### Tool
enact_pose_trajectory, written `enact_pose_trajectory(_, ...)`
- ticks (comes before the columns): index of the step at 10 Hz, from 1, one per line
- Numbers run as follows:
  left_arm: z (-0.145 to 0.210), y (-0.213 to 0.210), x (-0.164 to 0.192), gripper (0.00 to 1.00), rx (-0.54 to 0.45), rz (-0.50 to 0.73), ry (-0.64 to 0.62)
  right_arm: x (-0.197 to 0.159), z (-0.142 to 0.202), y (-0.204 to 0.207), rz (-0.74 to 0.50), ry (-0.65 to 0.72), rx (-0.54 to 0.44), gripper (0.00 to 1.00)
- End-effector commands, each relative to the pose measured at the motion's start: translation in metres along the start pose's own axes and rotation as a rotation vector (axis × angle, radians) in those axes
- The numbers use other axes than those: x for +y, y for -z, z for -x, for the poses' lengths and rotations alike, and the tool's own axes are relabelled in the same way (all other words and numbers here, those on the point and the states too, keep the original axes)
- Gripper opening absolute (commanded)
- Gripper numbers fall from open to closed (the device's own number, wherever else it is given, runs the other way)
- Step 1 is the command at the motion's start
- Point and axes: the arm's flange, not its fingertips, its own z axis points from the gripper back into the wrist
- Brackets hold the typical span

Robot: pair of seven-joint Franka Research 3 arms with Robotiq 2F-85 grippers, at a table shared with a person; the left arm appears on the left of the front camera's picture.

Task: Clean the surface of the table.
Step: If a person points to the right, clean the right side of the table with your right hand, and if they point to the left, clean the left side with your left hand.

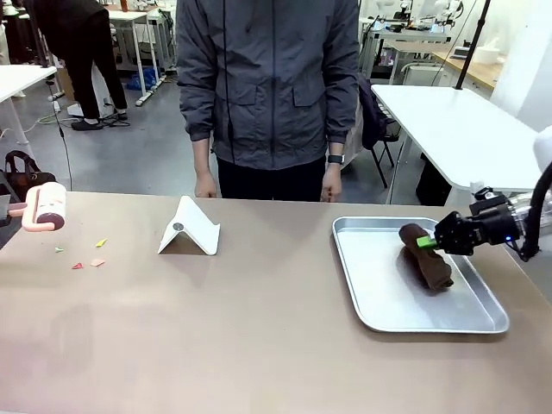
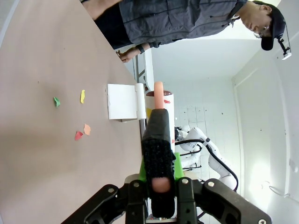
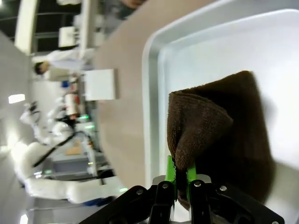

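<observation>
Wide brownish-tan matte counter (image 1: 259,328) spans the foreground, and a person in a grey jacket (image 1: 269,78) stands at its far side with both arms down.

Left gripper (image 2: 159,149): clenched on the pink handle of a pink-and-white lint roller (image 1: 45,207), held at the counter's left edge. Contact with the top cannot be told.

Small coloured paper scraps lie on the counter just right of the roller: yellow (image 1: 101,242), green (image 1: 59,250), red (image 1: 77,266), pale orange (image 1: 97,262). A folded white tent-shaped stand (image 1: 188,228) sits beyond them, toward the middle.

Right gripper (image 1: 429,241): green pads pinched on one end of a rolled dark brown terry cloth (image 1: 429,259). The rest of the cloth lies inside a rectangular silver metal tray (image 1: 379,302) on the counter's right side.
</observation>
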Motion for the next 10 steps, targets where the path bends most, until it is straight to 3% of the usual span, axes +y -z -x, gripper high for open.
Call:
enact_pose_trajectory(1, 0.004, 0.000, -0.005, 0.00, 0.003, 0.000, 0.003, 0.005, 0.006, -0.018, -0.234, 0.016, -0.031, 0.10)
enact_pose_trajectory(4, 0.004, 0.000, -0.005, 0.00, 0.003, 0.000, 0.003, 0.018, 0.021, -0.044, -0.510, 0.057, -0.018, 0.10)
enact_pose_trajectory(7, 0.004, 0.000, -0.005, 0.00, 0.003, 0.000, 0.003, 0.041, 0.055, -0.080, -0.613, 0.125, 0.103, 0.10)
enact_pose_trajectory(9, 0.004, 0.000, -0.005, 0.00, 0.003, 0.000, 0.003, 0.050, 0.079, -0.113, -0.624, 0.236, 0.048, 0.10)
enact_pose_trajectory(10, 0.004, 0.000, -0.005, 0.00, 0.003, 0.000, 0.003, 0.049, 0.090, -0.127, -0.609, 0.232, -0.030, 0.10)
